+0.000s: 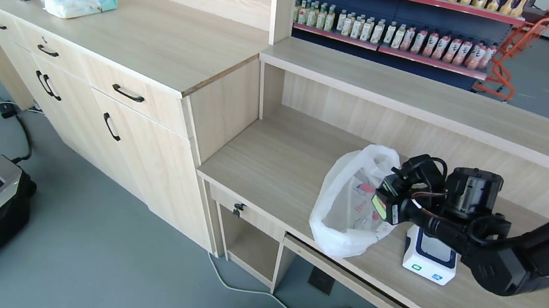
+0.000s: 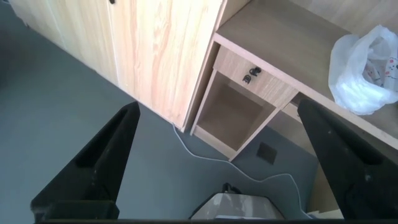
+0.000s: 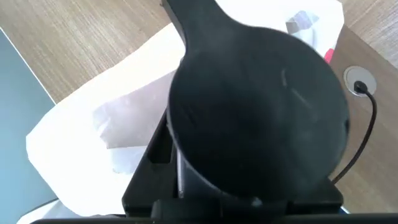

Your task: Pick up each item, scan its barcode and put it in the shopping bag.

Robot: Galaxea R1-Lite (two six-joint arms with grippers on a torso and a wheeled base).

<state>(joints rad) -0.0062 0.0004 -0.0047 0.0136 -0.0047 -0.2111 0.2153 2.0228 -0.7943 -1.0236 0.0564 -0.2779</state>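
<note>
Pale wood counters ran through a shop, with stocked shelves (image 1: 397,31) behind. On the lower desk (image 1: 274,159) the shopping bag (image 1: 351,204) slumped, its mouth turned up and toward the right gripper (image 1: 393,201). That gripper hung at the bag's rim, just beside the white scanner (image 1: 430,254). Its pincer was partly parted and most likely held something. The left gripper (image 2: 217,109) hung over the floor (image 2: 74,93) beside the desk, its 2 fingers (image 2: 99,162) spread wide with nothing between them.

Well apart, on the upper counter (image 1: 163,43), a wipes pack (image 1: 81,2) lay flat. Its long axis ran roughly across the head view, teal end toward the raised back ledge. It looked light, soft and slick-wrapped, so a pinch across its short width at mid-length would probably hold best. The bag's film looked limp and easily snagged.
</note>
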